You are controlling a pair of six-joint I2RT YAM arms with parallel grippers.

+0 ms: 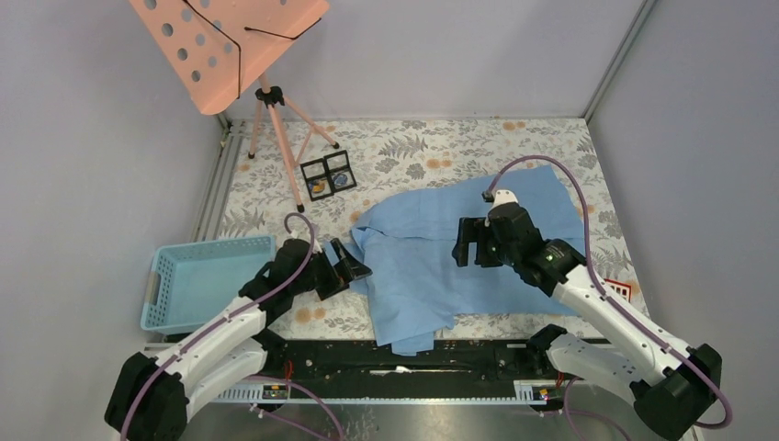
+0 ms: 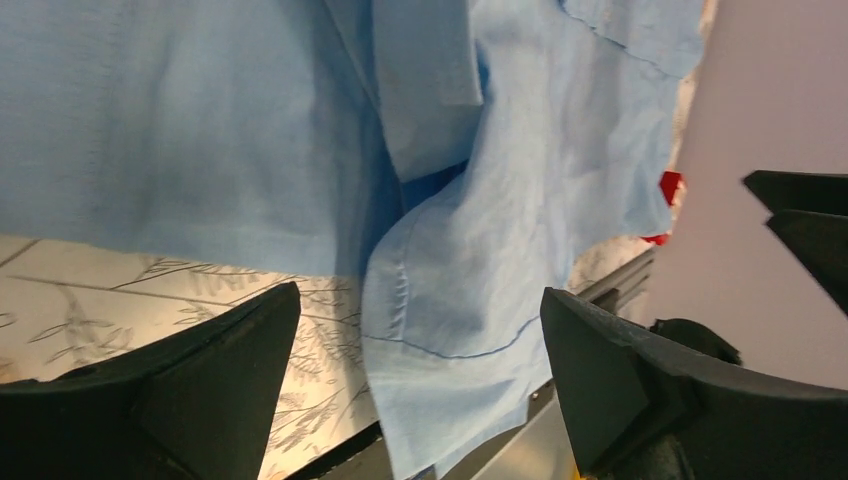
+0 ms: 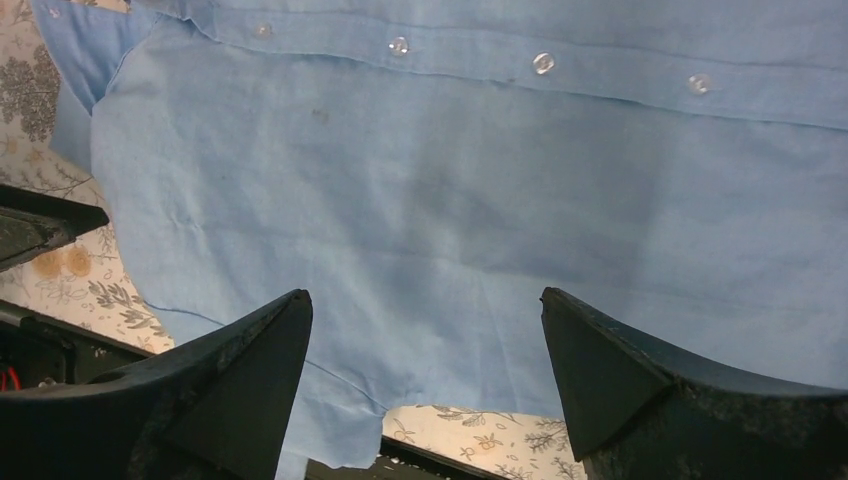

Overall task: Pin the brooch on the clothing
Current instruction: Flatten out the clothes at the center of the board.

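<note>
From above, the light blue button-up woven shirt (image 1: 413, 266) lies rumpled, and the white-and-black right robot arm (image 1: 588, 294) covers a stretch of it, so neither collar nor pocket can be picked out. Both wrist cameras see only part of the cloth, which runs off the top edge. A small red-and-white flat object (image 1: 622, 290) at the right edge of the floral-print tabletop (image 1: 413, 147) pokes out from behind that arm (too little shows to name it). The black four-compartment tray (image 1: 328, 176) holds tiny pieces, one yellowish and one bluish, too small to identify. The salmon-pink perforated music stand (image 1: 220, 46) is cut off by the top edge.
</note>
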